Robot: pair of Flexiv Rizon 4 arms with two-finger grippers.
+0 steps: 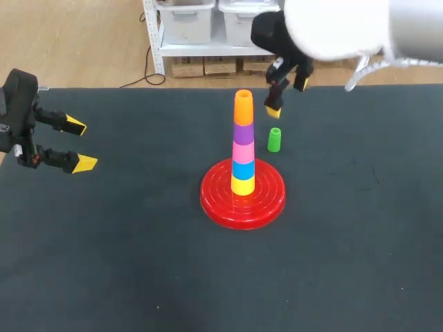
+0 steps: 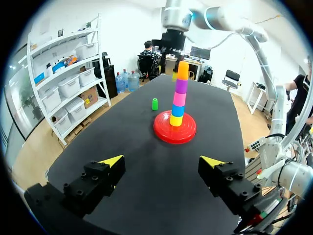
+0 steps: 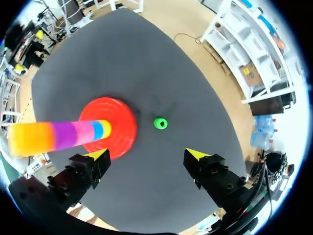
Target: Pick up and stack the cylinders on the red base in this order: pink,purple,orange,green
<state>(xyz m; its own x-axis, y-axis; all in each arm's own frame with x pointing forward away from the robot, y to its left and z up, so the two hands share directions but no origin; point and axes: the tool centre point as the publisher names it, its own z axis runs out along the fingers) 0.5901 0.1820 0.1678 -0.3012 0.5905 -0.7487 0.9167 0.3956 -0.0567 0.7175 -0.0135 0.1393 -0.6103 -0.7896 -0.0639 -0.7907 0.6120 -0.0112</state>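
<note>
On the red base (image 1: 218, 200) (image 2: 164, 133) (image 3: 122, 115) rises a stack (image 1: 243, 142) of yellow, blue, pink, purple and orange cylinders, the orange one (image 1: 243, 108) (image 2: 183, 70) (image 3: 27, 138) on top. A small green cylinder (image 1: 275, 140) (image 2: 155, 104) (image 3: 160, 123) stands upright on the table just right of the stack. My right gripper (image 1: 288, 97) (image 3: 146, 155) hangs open and empty above the table, beside the stack's top and over the green cylinder. Far to the left my left gripper (image 1: 80, 144) (image 2: 163, 161) is open and holds nothing.
The dark table (image 1: 346, 242) carries only the base, the stack and the green cylinder. Its far edge (image 1: 138, 88) runs behind the stack.
</note>
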